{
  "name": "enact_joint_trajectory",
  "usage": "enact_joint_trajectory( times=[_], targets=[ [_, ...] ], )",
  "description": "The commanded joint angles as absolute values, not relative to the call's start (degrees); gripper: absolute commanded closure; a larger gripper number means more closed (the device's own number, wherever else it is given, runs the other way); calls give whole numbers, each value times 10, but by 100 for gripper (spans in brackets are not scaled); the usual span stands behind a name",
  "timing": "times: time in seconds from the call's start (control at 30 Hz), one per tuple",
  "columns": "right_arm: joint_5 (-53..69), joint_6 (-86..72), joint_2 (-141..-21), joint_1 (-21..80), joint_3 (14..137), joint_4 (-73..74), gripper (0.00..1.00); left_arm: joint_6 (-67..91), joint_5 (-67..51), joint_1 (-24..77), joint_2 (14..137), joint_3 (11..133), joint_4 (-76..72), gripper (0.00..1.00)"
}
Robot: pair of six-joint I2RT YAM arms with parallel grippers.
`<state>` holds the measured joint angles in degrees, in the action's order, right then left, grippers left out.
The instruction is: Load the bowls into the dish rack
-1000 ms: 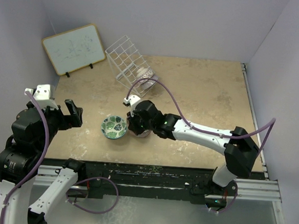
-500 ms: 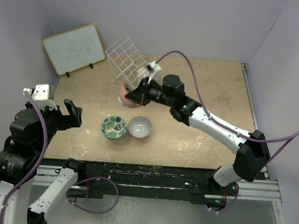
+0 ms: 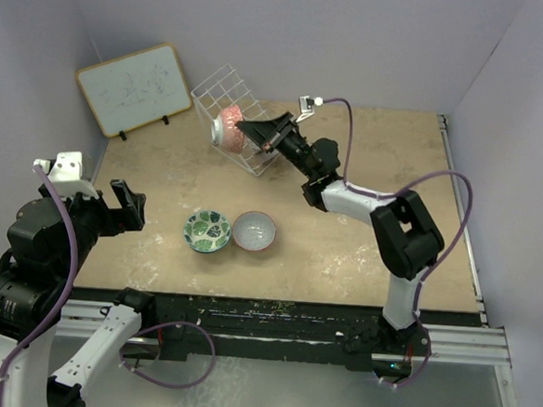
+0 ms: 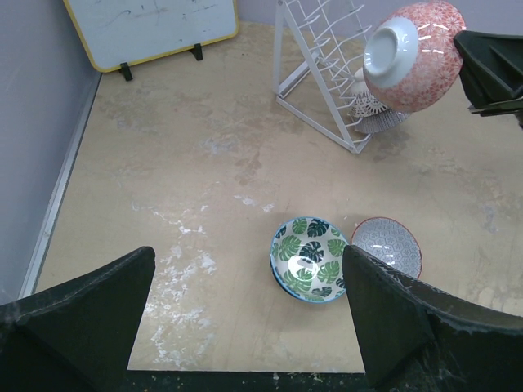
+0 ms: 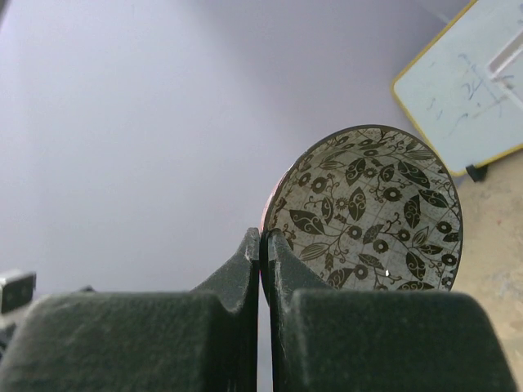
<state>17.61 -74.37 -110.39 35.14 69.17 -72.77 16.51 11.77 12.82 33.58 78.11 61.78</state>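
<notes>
My right gripper (image 3: 247,126) is shut on the rim of a pink-outside bowl (image 3: 227,126) and holds it on edge in the air against the front of the white wire dish rack (image 3: 222,93). The right wrist view shows my right gripper (image 5: 264,242) pinching that bowl's rim, with its dark leaf-patterned inside (image 5: 376,212) facing the camera. The left wrist view shows the held bowl (image 4: 415,54), the rack (image 4: 319,57) and a lacy bowl (image 4: 369,111) resting in it. A green leaf bowl (image 3: 206,229) and a grey bowl (image 3: 254,230) sit side by side on the table. My left gripper (image 3: 128,206) is open and empty, left of them.
A wood-framed whiteboard (image 3: 135,87) leans at the back left, beside the rack. Grey walls close in the table on the left, back and right. The green bowl (image 4: 311,260) and grey bowl (image 4: 386,246) lie right of my left gripper (image 4: 245,327), in front of the rack.
</notes>
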Motion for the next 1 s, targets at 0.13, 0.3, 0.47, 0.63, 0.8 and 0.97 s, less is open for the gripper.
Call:
enact_joint_trajectory(
  times=[0.13,0.3,0.47,0.63,0.8,0.97],
  targets=[
    [4,-869,-1152,335,716,-986,100,141,124,126,342,813,623,1],
    [-47,-882,-1184,330,723,-999,100,140,126,126,337,811,625,1],
    [-72,-902,-1214,324,738,-1008,100,140,125,127,337,809,628,1],
    [-98,-907,-1232,323,743,-1000,100,141,127,127,335,807,630,1],
    [-103,-925,-1274,323,774,-1005,100,142,126,126,334,803,632,1],
    [-106,-944,-1310,322,798,-1009,100,140,126,127,330,802,634,1]
  ],
)
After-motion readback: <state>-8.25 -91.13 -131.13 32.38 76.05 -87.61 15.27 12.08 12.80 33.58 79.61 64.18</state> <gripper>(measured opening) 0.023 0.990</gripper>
